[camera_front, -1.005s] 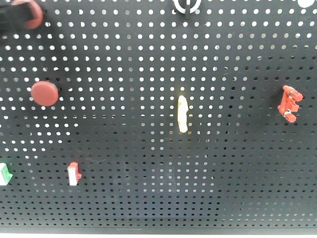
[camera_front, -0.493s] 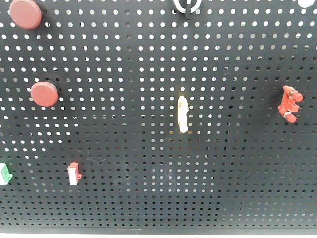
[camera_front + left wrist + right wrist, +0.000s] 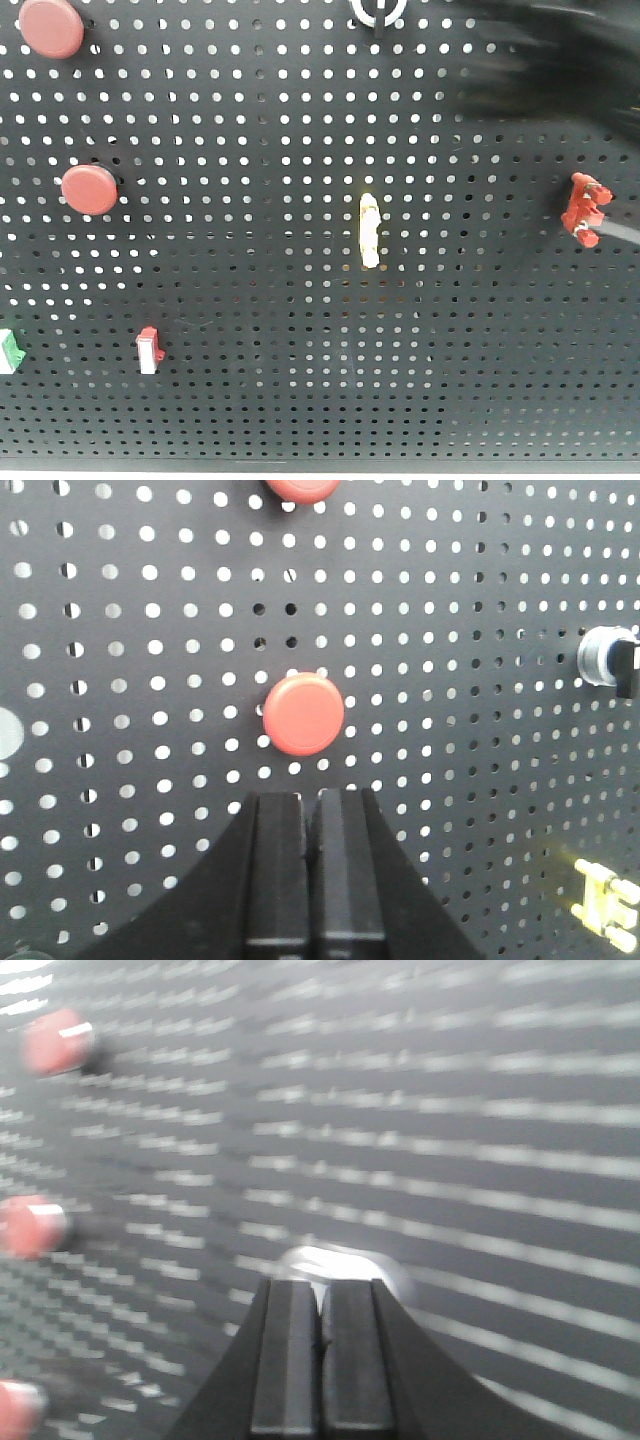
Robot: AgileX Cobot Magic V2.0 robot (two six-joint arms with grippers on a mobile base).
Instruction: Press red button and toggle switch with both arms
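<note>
On the pegboard (image 3: 250, 420), the red clip (image 3: 583, 209) sits far right of the yellow clip (image 3: 369, 229), with a blurred dark arm (image 3: 560, 60) smeared above it. A red button (image 3: 90, 189) sits left of the clip. The left gripper (image 3: 308, 800) and right gripper (image 3: 322, 1288) each show jaws pressed together.

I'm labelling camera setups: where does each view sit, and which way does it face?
Exterior front: stands off, facing the pegboard squarely; a blurred dark arm shows top right by the red clip.
Left wrist: behind the shut left gripper, facing a red button.
Right wrist: behind the shut right gripper, motion-blurred, facing the board.
Shared: exterior and left wrist both show pegboard and round red buttons.
</note>
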